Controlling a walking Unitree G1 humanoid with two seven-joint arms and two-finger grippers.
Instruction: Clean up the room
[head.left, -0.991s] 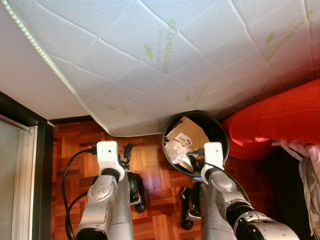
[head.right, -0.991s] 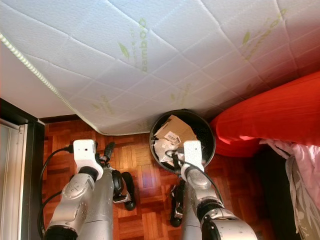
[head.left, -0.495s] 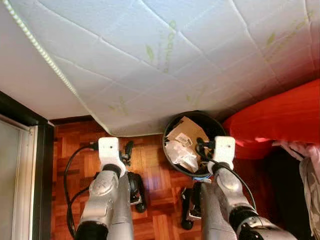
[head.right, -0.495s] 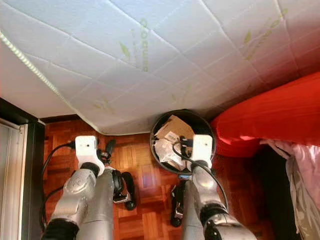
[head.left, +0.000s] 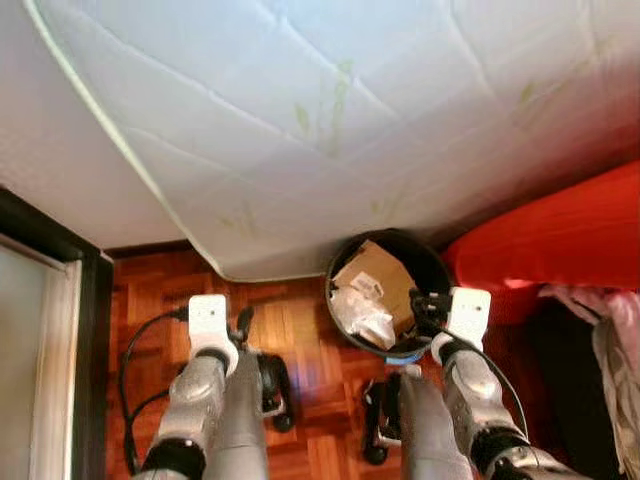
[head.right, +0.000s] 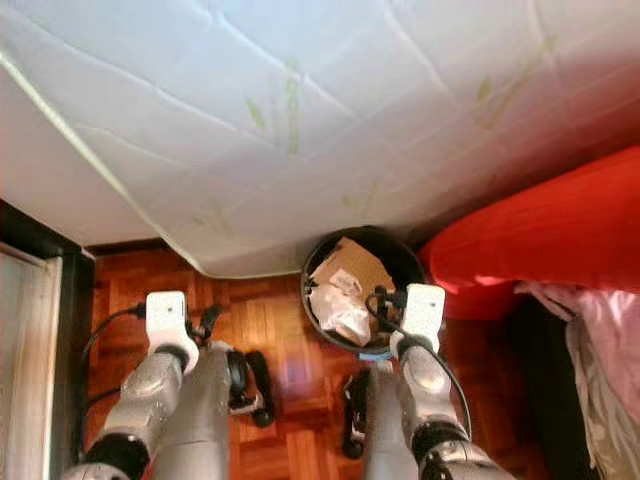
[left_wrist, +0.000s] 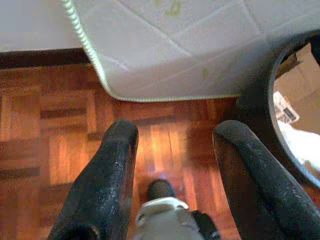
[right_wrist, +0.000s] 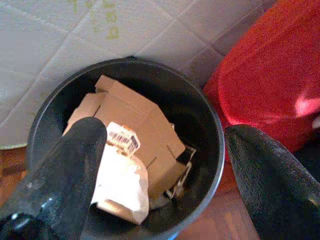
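the right gripper (right_wrist: 160, 165) now hangs directly over the black waste bin (right_wrist: 210, 125), having risen and moved from above the rubbish towards the bin's right side over the last second; its fingers (right_wrist: 65, 165) are spread wide with nothing between them. crumpled cardboard (right_wrist: 135, 120) and white paper with a barcode label (right_wrist: 125, 140) lie inside the bin, which suggests this piece of rubbish is already dropped and the arm is free for the next item. the left gripper (left_wrist: 172, 165) has barely moved and hovers above the parquet floor (left_wrist: 50, 150), its fingers (left_wrist: 107, 175) also parted and empty. the head camera has tipped slightly and the view is softer, so the shift in the mattress is the camera's, not the bed's. room to move is tight: the white quilted mattress (head.left: 330, 130) overhangs the far rim of the bin, its piped edge (left_wrist: 92, 55) just ahead of the left gripper, a red cushion (head.left: 560, 240) presses close on the bin's right, and a dark door frame (head.left: 95, 300) closes the left. open floor lies mostly behind the bin, around the robot's own feet, so backing away looks the clearest way out.
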